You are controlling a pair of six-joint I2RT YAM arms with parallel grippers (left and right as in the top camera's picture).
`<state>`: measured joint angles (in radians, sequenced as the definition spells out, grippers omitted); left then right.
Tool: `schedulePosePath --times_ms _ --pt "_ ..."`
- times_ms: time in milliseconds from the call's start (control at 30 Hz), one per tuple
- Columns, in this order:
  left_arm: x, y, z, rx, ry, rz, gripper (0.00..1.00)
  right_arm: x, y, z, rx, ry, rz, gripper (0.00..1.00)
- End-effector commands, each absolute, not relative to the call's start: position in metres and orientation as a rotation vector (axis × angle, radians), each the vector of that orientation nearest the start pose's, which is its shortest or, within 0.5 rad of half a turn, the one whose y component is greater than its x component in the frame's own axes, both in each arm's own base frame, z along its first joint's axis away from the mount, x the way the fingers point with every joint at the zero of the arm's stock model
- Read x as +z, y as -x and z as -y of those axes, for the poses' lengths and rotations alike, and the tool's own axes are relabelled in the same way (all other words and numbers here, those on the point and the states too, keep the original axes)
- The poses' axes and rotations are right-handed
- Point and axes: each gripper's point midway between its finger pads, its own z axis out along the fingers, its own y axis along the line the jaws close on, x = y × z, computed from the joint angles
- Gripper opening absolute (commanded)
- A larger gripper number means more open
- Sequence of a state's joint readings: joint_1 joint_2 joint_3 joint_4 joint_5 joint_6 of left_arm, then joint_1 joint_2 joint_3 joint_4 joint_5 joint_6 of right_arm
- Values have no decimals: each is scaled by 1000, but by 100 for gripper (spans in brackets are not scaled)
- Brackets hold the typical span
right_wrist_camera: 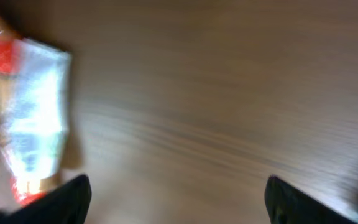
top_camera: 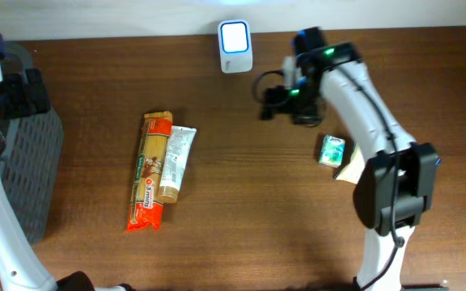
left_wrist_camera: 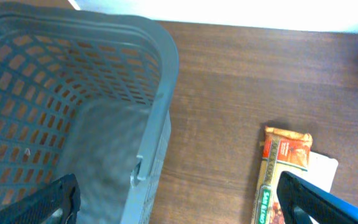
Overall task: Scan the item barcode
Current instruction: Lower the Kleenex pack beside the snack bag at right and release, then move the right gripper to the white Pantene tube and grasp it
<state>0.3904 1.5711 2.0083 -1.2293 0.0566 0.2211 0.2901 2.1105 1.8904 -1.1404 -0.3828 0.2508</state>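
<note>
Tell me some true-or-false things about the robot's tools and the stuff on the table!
1. The right tool is open and holds nothing. True.
2. The white tube lies inside the basket. False: it lies on the table, right beside the orange packet.
3. The white scanner stands at the table's far edge. True.
4. The left tool holds the small green box. False: the box lies on the table, and the left tool is open and empty.

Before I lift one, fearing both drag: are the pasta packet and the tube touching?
Touching. Overhead shows the tube lying flush against the pasta packet, no gap visible.
</note>
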Motion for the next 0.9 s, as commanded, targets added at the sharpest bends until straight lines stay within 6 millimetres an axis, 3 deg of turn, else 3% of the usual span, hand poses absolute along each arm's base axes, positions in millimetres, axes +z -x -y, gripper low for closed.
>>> schedulePosePath --times_ms 0,67,167,233,400,500,633,667,733,767,800,833,867 --pt "362 -363 -140 229 161 -2365 99 107 -385 -291 845 287 -2950 88" --pt "362 -363 -140 229 161 -2365 99 96 -379 -348 834 284 -2888 88" --pt "362 -363 -140 229 161 -2365 99 70 -369 -395 770 183 -2869 88" --pt "362 -364 -140 230 161 -2364 99 47 -363 -409 751 154 -2887 90" --pt "362 -363 -140 229 161 -2365 99 5 -357 -406 697 149 -2961 92" --pt "362 -363 -140 229 161 -2365 99 -2 -355 -405 694 149 -2978 90" --pt "362 -363 -140 229 161 -2365 99 -3 -354 -404 681 233 -2968 47" --pt "362 -363 -140 229 161 -2365 99 -4 -353 -400 663 280 -2973 39" --pt "362 -363 -140 229 161 -2365 99 -4 -348 -381 590 417 -3010 36" --pt "362 -363 -140 229 161 -2365 99 4 -345 -358 515 643 -3024 37" --pt "362 -364 -140 229 161 -2365 99 6 -344 -347 473 766 -3018 41" --pt "362 -364 -140 229 161 -2365 99 12 -344 -312 306 1092 -2976 57" --pt "362 -363 -140 229 161 -2365 99 13 -349 -269 52 1305 -2947 72"
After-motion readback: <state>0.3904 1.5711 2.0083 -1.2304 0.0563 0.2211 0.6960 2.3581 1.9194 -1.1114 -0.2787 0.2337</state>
